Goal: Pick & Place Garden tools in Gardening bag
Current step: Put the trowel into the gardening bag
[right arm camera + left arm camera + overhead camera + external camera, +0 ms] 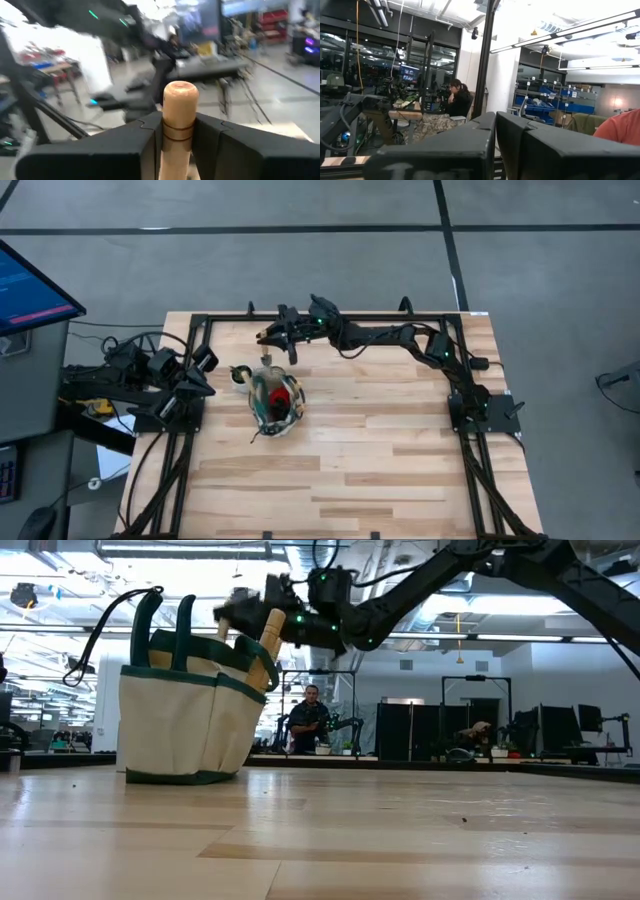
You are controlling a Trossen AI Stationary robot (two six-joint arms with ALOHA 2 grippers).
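The gardening bag (180, 720), beige with dark green trim and handles, stands on the table left of centre (258, 408). A red-and-black tool (281, 395) shows inside it. My right gripper (266, 337) reaches in level from the right, above the bag's far side, and is shut on a trowel with a light wooden handle (268, 648). In the low view the handle slants down behind the bag's rim. The silver blade (267, 360) hangs below the gripper. My left gripper (495, 145) is shut on nothing, held up at the table's left edge (195, 385). My right gripper pinches the trowel's wooden handle (177, 112) between its two fingers (130, 145), just below the rounded free end, which sticks out past them. The fingers come level from the table's right and lie across the handle. The trowel hangs blade down; whether it touches the bag I cannot tell.
A small pale object (240, 374) lies just left of the bag. Black frame rails (330, 315) run round the table's edges. A monitor (30, 290) stands off the left side. Bare wood stretches toward the near edge (360, 480). People sit in the room behind.
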